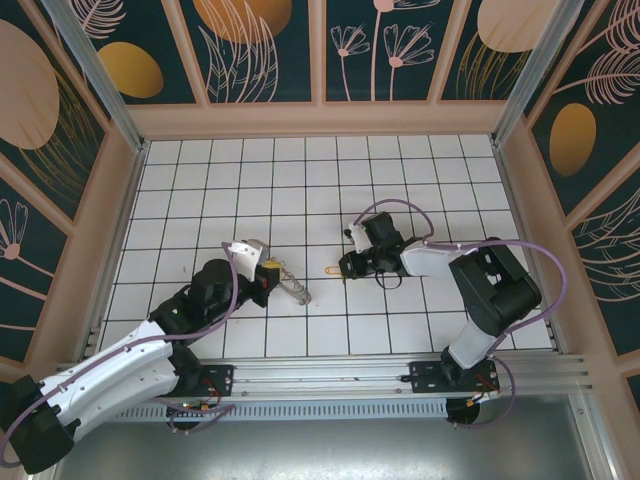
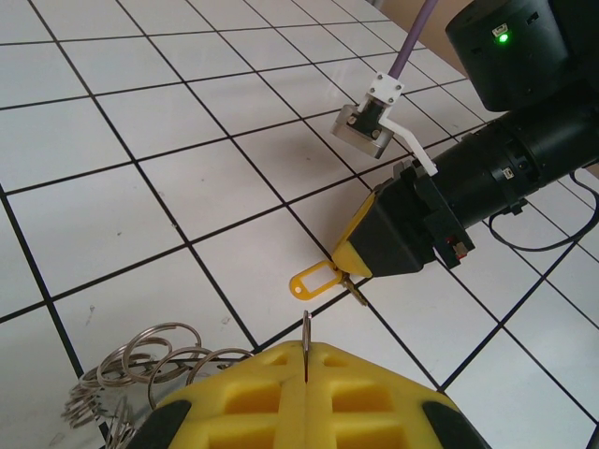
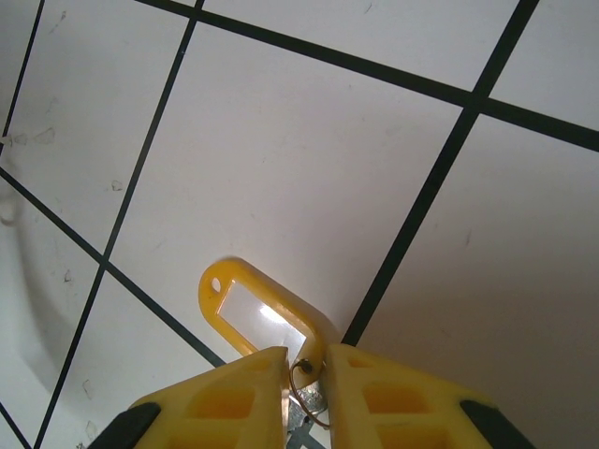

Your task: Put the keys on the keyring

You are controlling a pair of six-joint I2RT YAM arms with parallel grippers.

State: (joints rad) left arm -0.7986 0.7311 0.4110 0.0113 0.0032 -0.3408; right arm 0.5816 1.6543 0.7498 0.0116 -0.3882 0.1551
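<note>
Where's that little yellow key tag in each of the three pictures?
Top external: the yellow key tag lies mid-floor, just left of the right gripper.
Left wrist: centre, at that gripper's tip.
Right wrist: low centre, poking out between the fingers.
Shared landmark: the right gripper's yellow fingers.

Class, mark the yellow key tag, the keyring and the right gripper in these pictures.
yellow key tag (image 3: 262, 313), right wrist view, on its clear window.
keyring (image 2: 120, 369), left wrist view, on its wire loops.
right gripper (image 3: 306, 360), right wrist view, between its fingertips.
</note>
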